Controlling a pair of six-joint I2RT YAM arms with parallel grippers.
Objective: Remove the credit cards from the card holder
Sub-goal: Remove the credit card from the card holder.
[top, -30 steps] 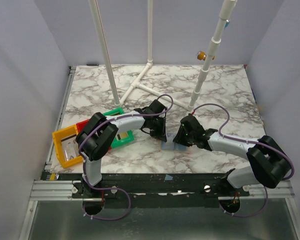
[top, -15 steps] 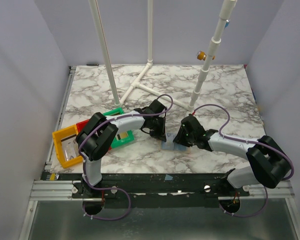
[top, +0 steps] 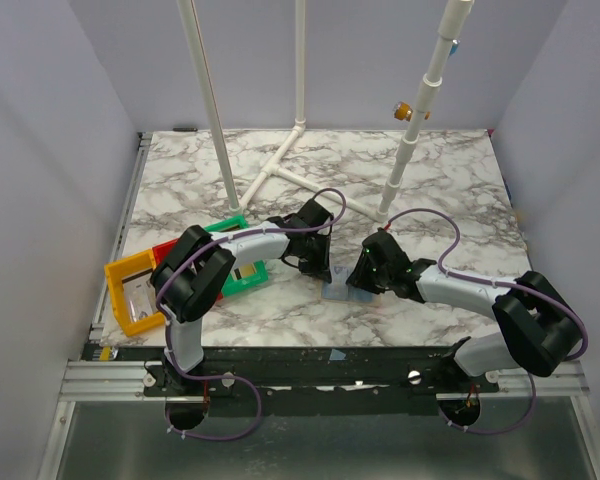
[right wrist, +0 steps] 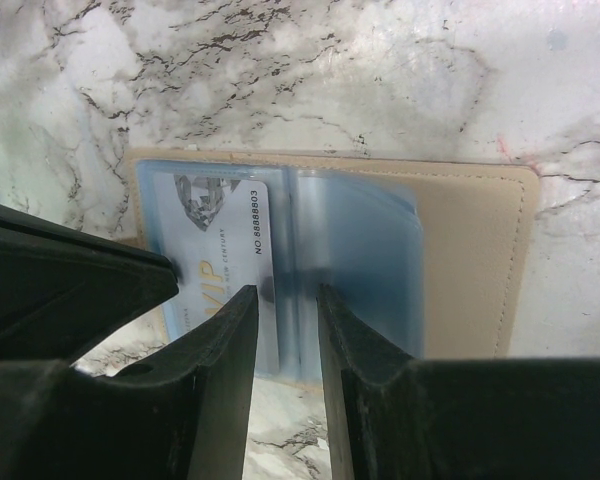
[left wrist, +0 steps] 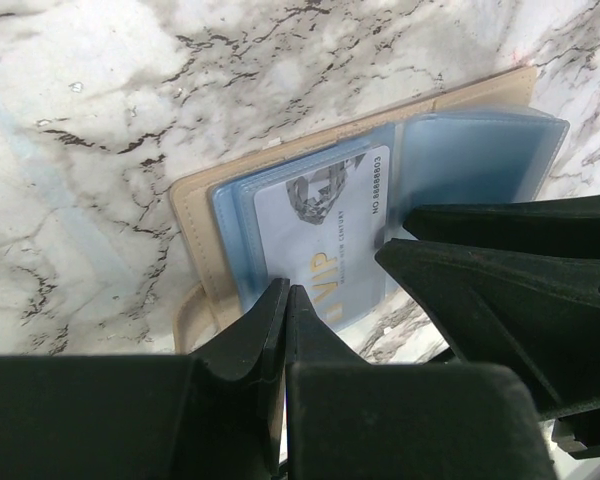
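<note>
Risking, judging from here, dragging the whole card holder point(left wrist: 195, 240) across the marble table point(top: 450, 190) rather than freeing the white card point(left wrist: 320, 230), given a light wallet held down by fingertip pressure alone. Also risking catching the soft blue sleeves point(right wrist: 360, 250) instead of the card edge, crumpling the plastic and jamming the card deeper. Possibly knocking fingers together too, working this close from opposite sides over one small target. Not making out any second, pale blue card apart from the sleeves.

Finding the holder open and flat on the marble near the middle of the table, between the two grippers, with the white card tucked into the sleeve on the half nearer the left arm, printed face up.

Reaching in from the left with the left gripper point(left wrist: 285, 300), angling low over the holder, pressing its fingers together with the tips at the near corner of the card's sleeve. Not revealing any card edge caught between them, nor ruling one out.

Reaching in from the right with the right gripper point(right wrist: 280, 305), stretching the forearm low across the table, holding its fingers slightly parted over the fold beside the card's inner edge. Not telling contact from a near miss in these views. Facing each other, tips almost meeting above the holder
</note>
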